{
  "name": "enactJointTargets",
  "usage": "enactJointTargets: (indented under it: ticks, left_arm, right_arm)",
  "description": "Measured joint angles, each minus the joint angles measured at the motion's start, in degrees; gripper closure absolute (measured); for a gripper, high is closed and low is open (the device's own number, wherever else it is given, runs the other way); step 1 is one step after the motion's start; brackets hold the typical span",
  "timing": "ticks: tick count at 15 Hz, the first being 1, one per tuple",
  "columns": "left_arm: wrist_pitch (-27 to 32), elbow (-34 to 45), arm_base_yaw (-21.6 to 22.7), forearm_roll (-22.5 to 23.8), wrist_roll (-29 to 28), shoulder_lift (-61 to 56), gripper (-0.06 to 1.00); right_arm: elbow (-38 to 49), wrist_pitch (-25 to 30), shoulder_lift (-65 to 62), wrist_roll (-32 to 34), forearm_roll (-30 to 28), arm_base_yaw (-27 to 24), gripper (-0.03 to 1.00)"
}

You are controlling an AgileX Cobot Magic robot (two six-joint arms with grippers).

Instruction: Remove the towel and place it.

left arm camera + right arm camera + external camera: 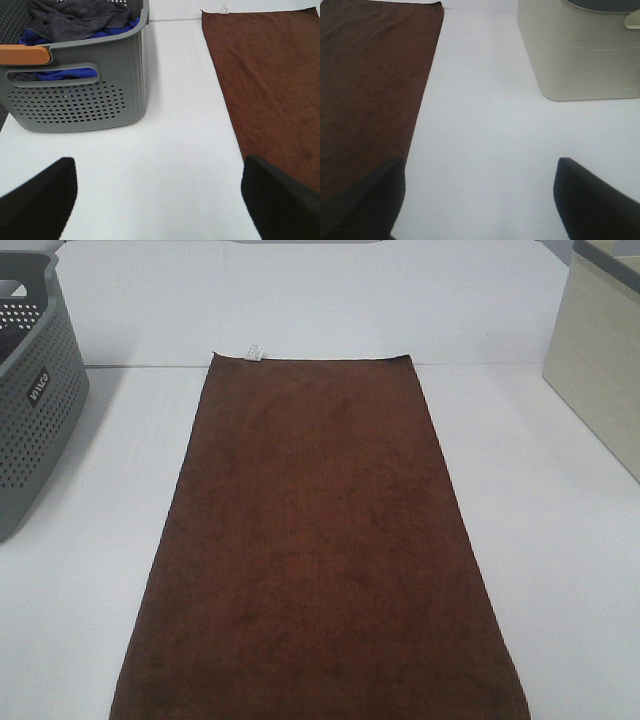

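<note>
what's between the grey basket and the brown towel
Only bare white table separates the grey perforated plastic basket from the dark brown terry towel, per the left wrist view.

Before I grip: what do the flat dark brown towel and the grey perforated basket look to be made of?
Dark brown towel: soft terry or microfibre cloth, matte; the fuzzy nap and stitched hem suggest it. Grey perforated basket: moulded plastic, smooth satin finish, going by its even punched holes and rounded rim.
</note>
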Motion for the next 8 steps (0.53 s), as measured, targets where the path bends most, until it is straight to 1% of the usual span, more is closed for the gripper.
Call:
enactJointTargets:
  ticks: [8]
  left_arm:
    - [0.0, 0.0, 0.0, -0.06, -0.17, 0.0, 0.13]
  right_arm:
    - [0.0, 0.0, 0.0, 0.0, 0.23, 0.0, 0.19]
